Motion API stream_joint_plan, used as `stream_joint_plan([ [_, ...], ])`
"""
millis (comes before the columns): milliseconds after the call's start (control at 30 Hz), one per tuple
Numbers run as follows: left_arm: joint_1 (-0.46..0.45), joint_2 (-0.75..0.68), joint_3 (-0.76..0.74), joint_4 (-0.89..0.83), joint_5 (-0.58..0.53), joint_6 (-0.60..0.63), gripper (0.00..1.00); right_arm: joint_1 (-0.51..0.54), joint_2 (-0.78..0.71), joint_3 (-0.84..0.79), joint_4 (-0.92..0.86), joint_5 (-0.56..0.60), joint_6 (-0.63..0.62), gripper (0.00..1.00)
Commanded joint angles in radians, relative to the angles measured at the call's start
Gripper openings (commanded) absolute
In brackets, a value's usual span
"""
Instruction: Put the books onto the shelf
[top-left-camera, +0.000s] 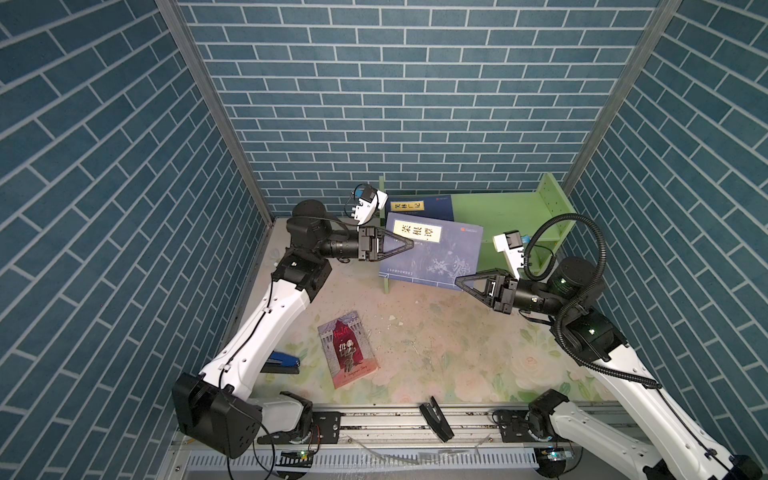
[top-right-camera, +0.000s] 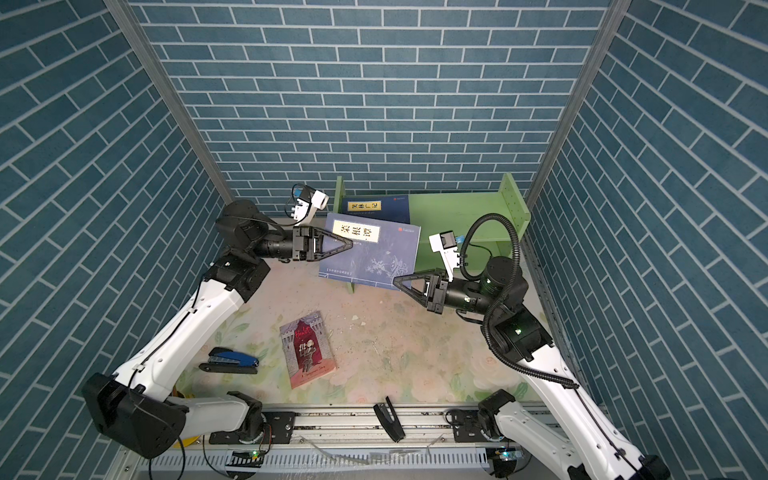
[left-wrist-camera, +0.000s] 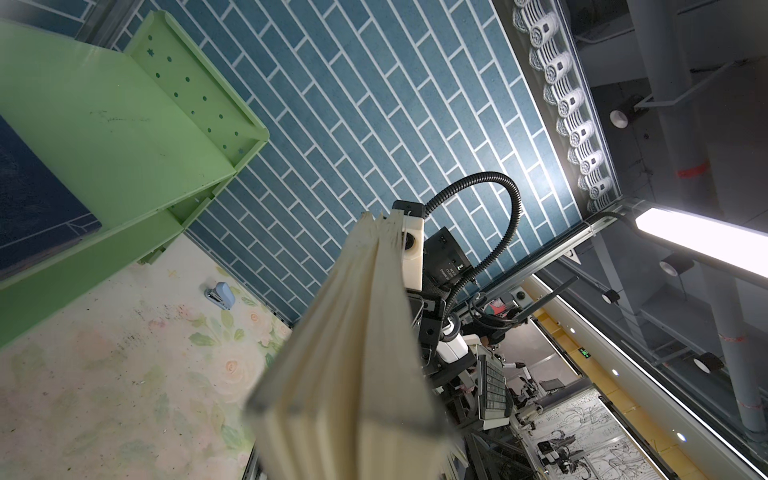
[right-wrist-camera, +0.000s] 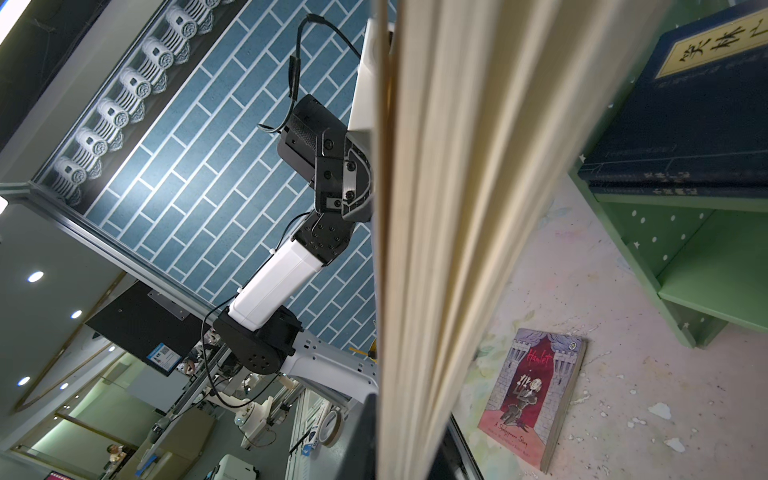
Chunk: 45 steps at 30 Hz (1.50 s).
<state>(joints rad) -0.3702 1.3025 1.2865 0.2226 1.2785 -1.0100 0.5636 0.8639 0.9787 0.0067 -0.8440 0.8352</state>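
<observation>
Red book (right-wrist-camera: 536, 395) reads "Hamlet"; held blue book (top-left-camera: 432, 253) "菜根谭".

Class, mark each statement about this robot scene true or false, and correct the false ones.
1. The red-covered book stands on the shelf. False: it lies flat on the table.
2. The left gripper grips the raised blue stack. True.
3. The shelf's top tier holds nothing. False: a blue book lies flat there.
4. A blue stapler lies on the table, apart from the red-covered book. True.
5. The raised blue stack rests on the table. False: it is held in the air before the shelf.
</observation>
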Motion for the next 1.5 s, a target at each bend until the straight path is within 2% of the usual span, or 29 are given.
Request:
stream_joint_plan([
  [0, 0.004, -0.004, -0.022, 0.057, -0.055, -0.014, 0.00, 0.002, 0.023, 0.040, 0.039, -0.005, -0.012, 0.04],
  [67, 0.006, -0.007, -0.031, 0.058, -0.056, -0.012, 0.06, 0.002, 0.038, 0.068, -0.006, 0.009, -0.039, 0.00],
  [100, 0.010, -0.013, -0.036, 0.056, -0.057, -0.010, 0.14, 0.003, 0.044, 0.090, -0.046, 0.026, -0.063, 0.00],
  [167, 0.027, -0.024, -0.043, 0.055, -0.060, -0.002, 0.39, 0.001, 0.055, 0.129, -0.118, 0.047, -0.106, 0.00],
  [200, 0.049, -0.035, -0.045, 0.041, -0.065, 0.014, 0.48, -0.001, 0.063, 0.152, -0.152, 0.056, -0.124, 0.00],
  [300, 0.138, -0.075, -0.021, -0.128, -0.113, 0.140, 0.62, -0.021, 0.095, 0.227, -0.242, 0.063, -0.164, 0.00],
  [367, 0.200, -0.092, 0.005, -0.231, -0.142, 0.217, 0.64, -0.036, 0.118, 0.279, -0.305, 0.066, -0.191, 0.00],
  [467, 0.261, -0.121, -0.008, -0.206, -0.134, 0.202, 0.66, -0.063, 0.155, 0.363, -0.403, 0.075, -0.229, 0.00],
  [700, 0.268, -0.162, -0.004, -0.169, -0.089, 0.180, 0.67, -0.149, 0.284, 0.506, -0.518, 0.025, -0.229, 0.00],
  [1100, 0.262, -0.171, -0.032, -0.141, -0.094, 0.146, 0.71, -0.244, 0.492, 0.564, -0.400, -0.162, -0.132, 0.00],
  [1467, 0.243, -0.171, -0.026, -0.126, -0.097, 0.137, 0.72, -0.284, 0.602, 0.613, -0.324, -0.256, -0.067, 0.00],
])
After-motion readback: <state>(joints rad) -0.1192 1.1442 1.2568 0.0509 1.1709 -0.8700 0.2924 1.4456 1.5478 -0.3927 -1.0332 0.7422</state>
